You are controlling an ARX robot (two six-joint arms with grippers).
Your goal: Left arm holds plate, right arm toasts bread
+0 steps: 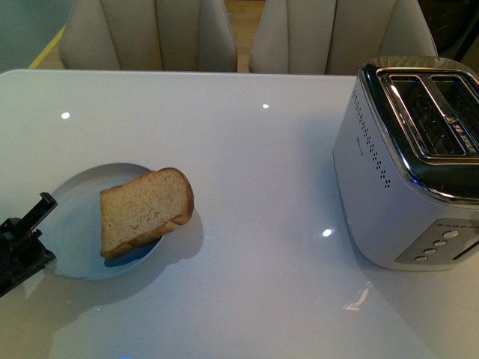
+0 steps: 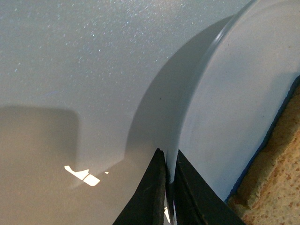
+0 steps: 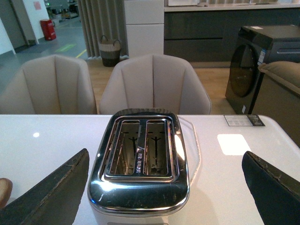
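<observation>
A pale blue-grey plate lies on the white table at the left. On it a tan slice of bread leans tilted, its rounded top over the plate's right rim. My left gripper is shut on the plate's left rim. In the left wrist view the two dark fingers pinch the thin rim of the plate, and the bread shows at the edge. My right gripper is open, hanging above the toaster, whose two slots are empty. A sliver of bread shows at that view's edge.
The silver toaster stands at the table's right side. Beige chairs line the far edge of the table. In the right wrist view a dark appliance and a basket stand beyond the chairs.
</observation>
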